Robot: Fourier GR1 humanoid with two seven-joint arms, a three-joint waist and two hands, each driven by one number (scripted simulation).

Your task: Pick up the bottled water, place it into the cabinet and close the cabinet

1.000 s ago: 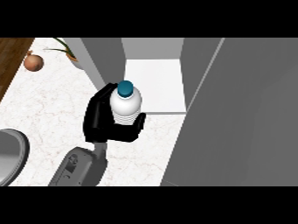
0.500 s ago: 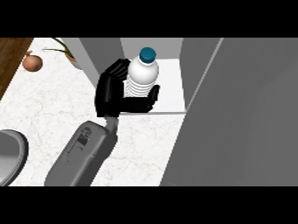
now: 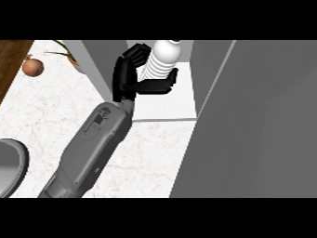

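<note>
Head view shows my left hand (image 3: pixel 130 76) curled round the bottled water (image 3: pixel 162 62), fingers on one side, thumb on the other, pinching its ribbed middle. The bottle is held tilted over the cabinet (image 3: pixel 168 100) floor, between my fingers and the open door (image 3: pixel 264 121) beyond. I judge it stiff, smooth, moderately heavy; the ribbed waist is the best hold. I count one bottle, one cabinet, one onion (image 3: pixel 32 67) well outside my fingers.

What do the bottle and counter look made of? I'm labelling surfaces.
Bottled water: likely plastic, going by its white ribbed body; held by the left hand. Counter: looks like polished marble or stone, white with faint grey veining.
</note>
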